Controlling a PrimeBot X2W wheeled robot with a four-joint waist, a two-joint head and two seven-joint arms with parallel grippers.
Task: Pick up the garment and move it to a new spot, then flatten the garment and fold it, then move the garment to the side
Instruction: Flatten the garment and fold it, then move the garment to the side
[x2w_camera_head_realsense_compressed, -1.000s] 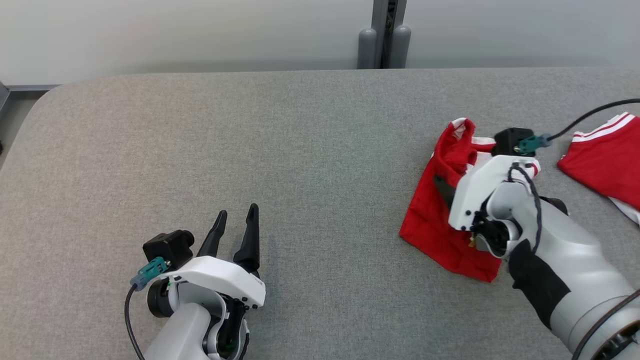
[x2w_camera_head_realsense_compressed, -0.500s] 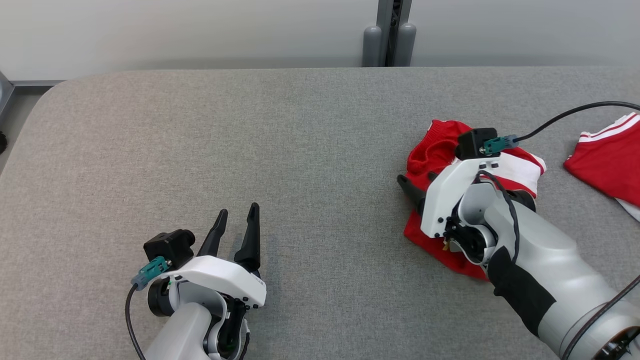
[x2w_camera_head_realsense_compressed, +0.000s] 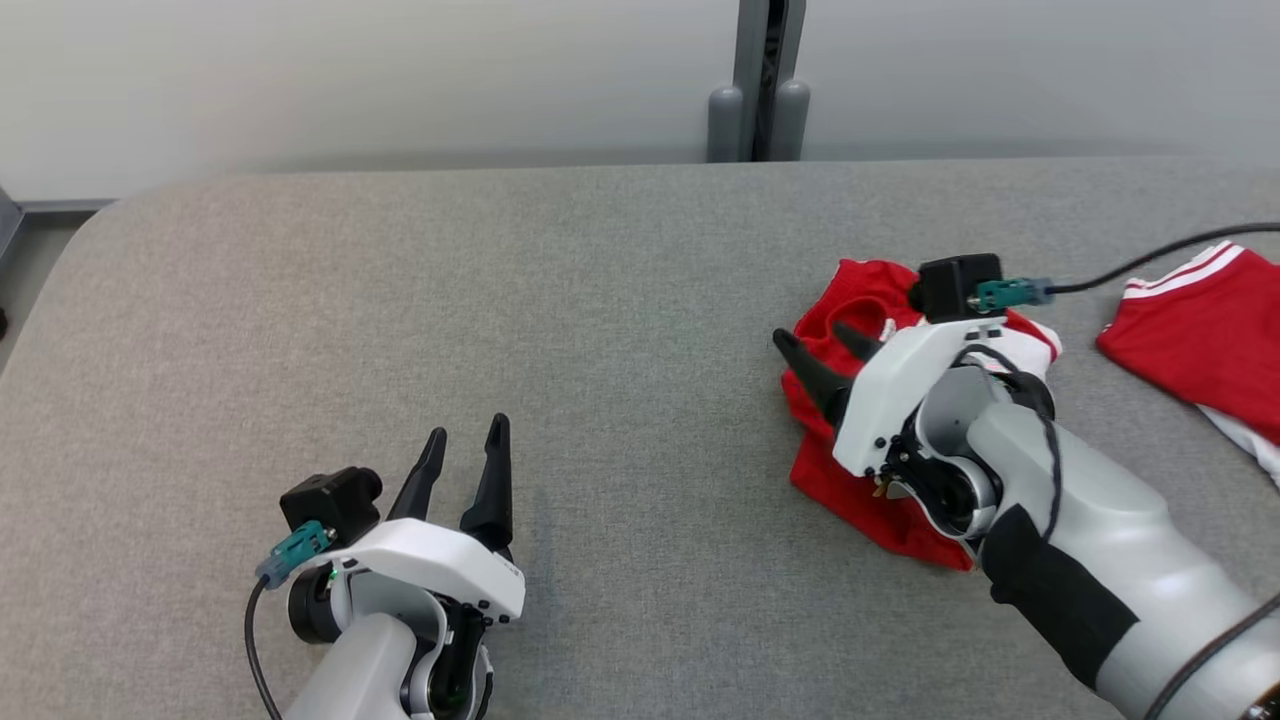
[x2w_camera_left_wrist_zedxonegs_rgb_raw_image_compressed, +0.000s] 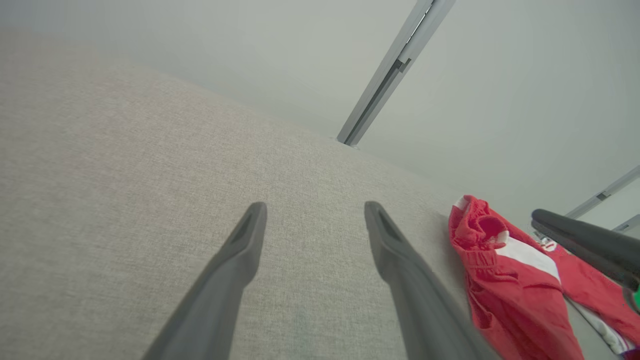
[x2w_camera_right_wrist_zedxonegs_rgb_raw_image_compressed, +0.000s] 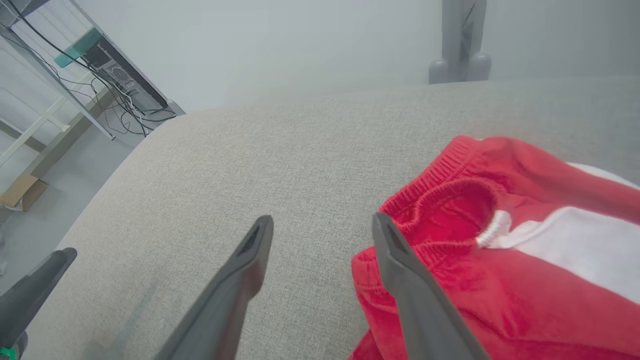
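Now your right pincer (x2w_camera_head_realsense_compressed: 810, 336) stands released, jaws spread over the left edge of the crumpled red garment (x2w_camera_head_realsense_compressed: 848, 485), which lies toward the worktop's (x2w_camera_head_realsense_compressed: 600, 300) right edge. Your left pincer (x2w_camera_head_realsense_compressed: 467, 428) is released too, empty, over bare worktop near the front edge, well apart from the garment.

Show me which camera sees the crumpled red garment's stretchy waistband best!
The right wrist view: the waistband sits close and sharp beside the open right gripper. The head view has it smaller, partly behind that gripper. The left wrist view has it tiny, off to the right.
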